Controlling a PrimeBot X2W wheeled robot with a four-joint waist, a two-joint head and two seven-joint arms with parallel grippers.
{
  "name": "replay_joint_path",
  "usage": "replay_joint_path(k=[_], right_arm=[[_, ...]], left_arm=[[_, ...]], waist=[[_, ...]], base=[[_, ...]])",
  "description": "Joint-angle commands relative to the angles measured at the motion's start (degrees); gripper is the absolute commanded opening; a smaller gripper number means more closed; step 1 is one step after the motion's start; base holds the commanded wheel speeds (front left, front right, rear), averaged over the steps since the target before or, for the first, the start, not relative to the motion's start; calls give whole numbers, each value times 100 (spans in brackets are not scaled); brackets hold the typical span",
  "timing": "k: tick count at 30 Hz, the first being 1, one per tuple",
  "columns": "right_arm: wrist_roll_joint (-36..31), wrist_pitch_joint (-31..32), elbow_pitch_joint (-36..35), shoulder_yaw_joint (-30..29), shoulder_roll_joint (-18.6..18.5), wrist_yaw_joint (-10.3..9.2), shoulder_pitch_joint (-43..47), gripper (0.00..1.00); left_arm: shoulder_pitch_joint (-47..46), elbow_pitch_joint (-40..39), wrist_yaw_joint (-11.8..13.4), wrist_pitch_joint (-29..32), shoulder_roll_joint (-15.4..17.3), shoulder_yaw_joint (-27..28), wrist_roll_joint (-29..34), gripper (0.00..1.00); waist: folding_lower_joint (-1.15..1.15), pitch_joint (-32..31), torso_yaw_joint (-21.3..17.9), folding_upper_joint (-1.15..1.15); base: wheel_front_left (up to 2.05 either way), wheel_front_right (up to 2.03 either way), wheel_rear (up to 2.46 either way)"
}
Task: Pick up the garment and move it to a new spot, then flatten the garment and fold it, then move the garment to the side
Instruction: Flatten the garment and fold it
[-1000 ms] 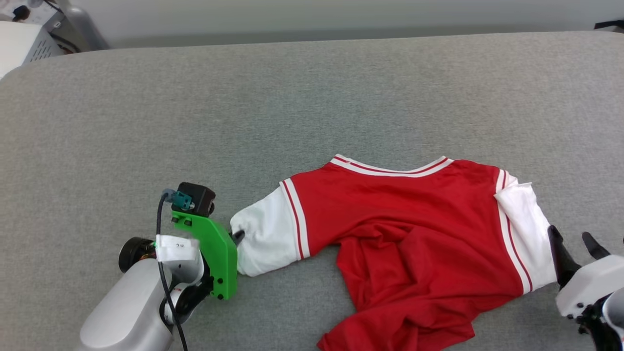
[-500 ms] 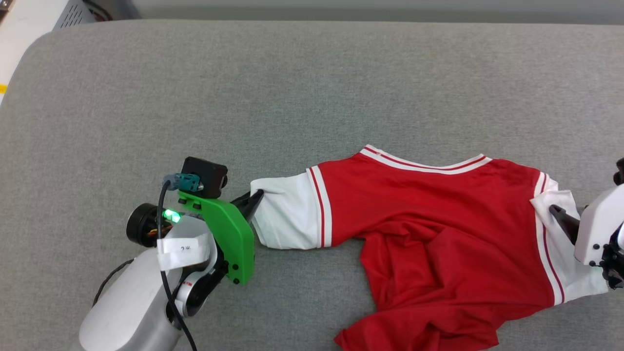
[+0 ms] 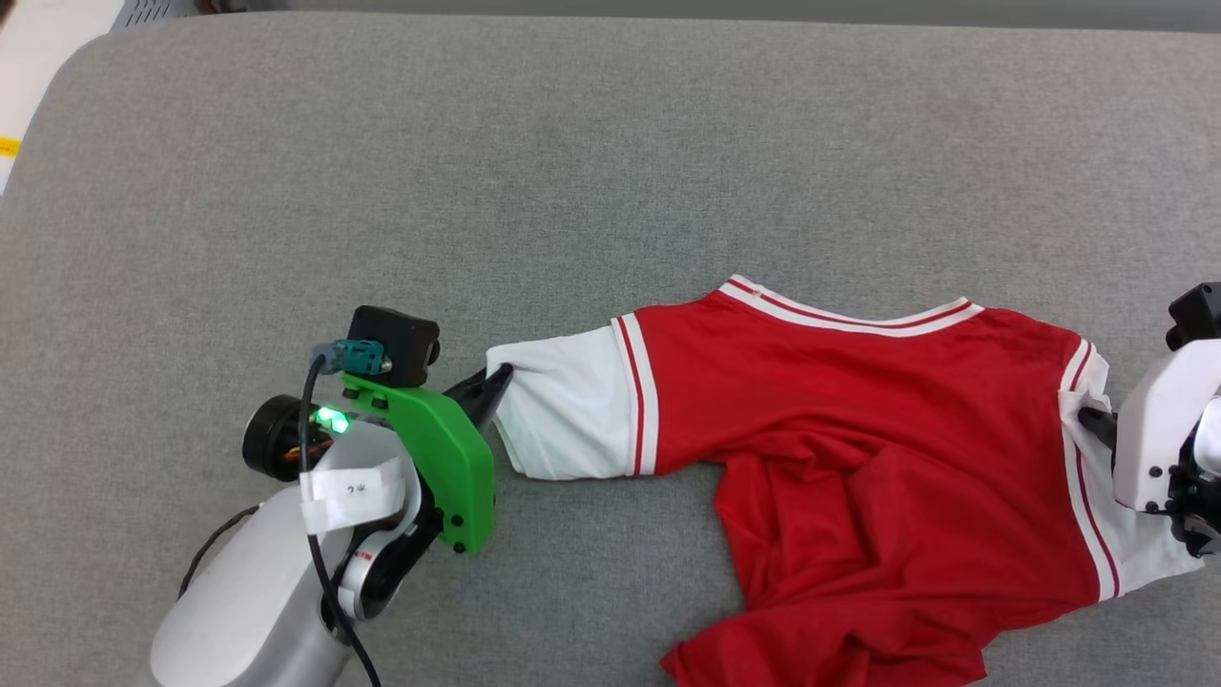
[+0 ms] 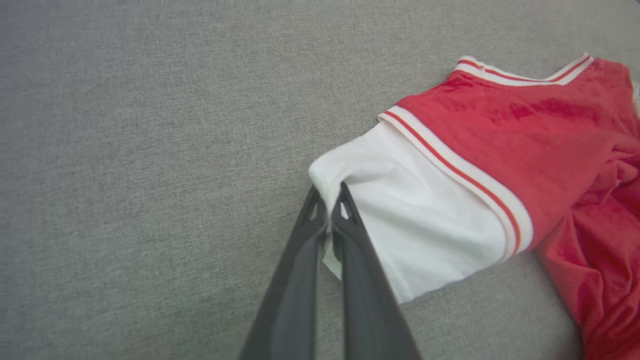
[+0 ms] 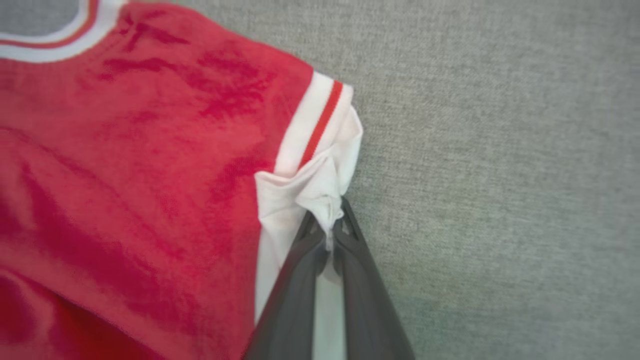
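Left pincer [image 4: 329,202] is clamped tight on the garment [image 3: 858,410] at one white sleeve cuff. Right pincer [image 5: 331,220] is closed on the other cuff, fabric bunched. Red body is spread rumpled between them on the grey surface [image 3: 572,143].

I get bright, even, diffuse light in all three views. Shadows are soft: a faint one hugs the near edge of the garment [image 3: 887,420] on the grey surface [image 3: 610,143]. A small green lamp [image 3: 331,418] glows bright. My head view is sharp. The left wrist view is slightly soft, its fingers [image 4: 295,295] blurring toward the bottom edge. The right wrist view is blurriest, red cloth smeared throughout.
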Motion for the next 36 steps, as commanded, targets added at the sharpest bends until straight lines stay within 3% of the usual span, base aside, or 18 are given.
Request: replay_joint_path(k=[1,9,17,25,36], right_arm=[[63,1,128,92,95,3,104,0],[-38,-278,-317,-393,-112,3,-146,0],[-530,-347,-629,-749,-90,3,-655,0],[-1041,-599,-557,-527,4,3,-1920,0],[-1506,-1319,274,-372,151,3,-4391,0]], left_arm=[[27,2,-4,-41,50,29,-6,0],[-190,-9,126,-312,189,314,69,0],[-1068,188,225,-617,296,733,222,0],[-2529,1388,20,-1130,109,1000,301,0],[-4949,3120,-139,-1978,59,1093,816,0]], waist=[[-1,-83,-46,0],[-1,-503,-205,0],[-1,-776,-337,0],[-1,-617,-433,0],[-1,367,-503,0]], base=[[0,0,0],[0,0,0],[0,0,0],[0,0,0],[0,0,0]])
